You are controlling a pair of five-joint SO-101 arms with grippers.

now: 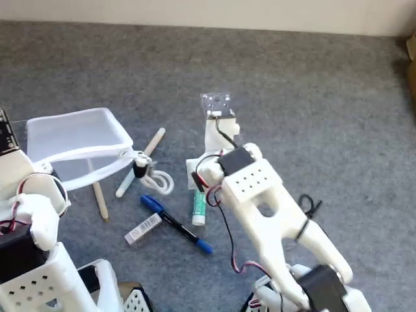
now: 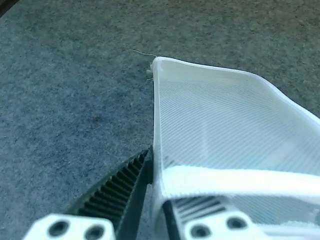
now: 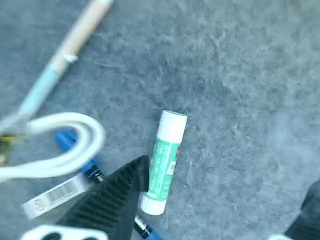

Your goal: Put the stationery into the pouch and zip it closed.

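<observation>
The translucent white pouch (image 1: 78, 140) stands open at the left, and my left gripper (image 1: 47, 170) is shut on its near rim. In the left wrist view the pouch wall (image 2: 225, 120) is pinched between the two black ridged fingers. My right gripper (image 1: 198, 184) hovers open just above the green and white glue stick (image 1: 199, 208). The right wrist view shows the glue stick (image 3: 165, 162) lying beside my black fingertip (image 3: 125, 187). A blue pen (image 1: 174, 223), a white labelled eraser (image 1: 143, 229) and two pencils (image 1: 140, 162) (image 1: 99, 199) lie between pouch and glue stick.
The pouch's white cord loop (image 1: 159, 182) lies by its zipper end, next to the blue pen cap (image 3: 67, 140). A small white camera mount with a circuit board sits on the right gripper. Grey carpet (image 1: 312, 97) stretches bare to the right and back.
</observation>
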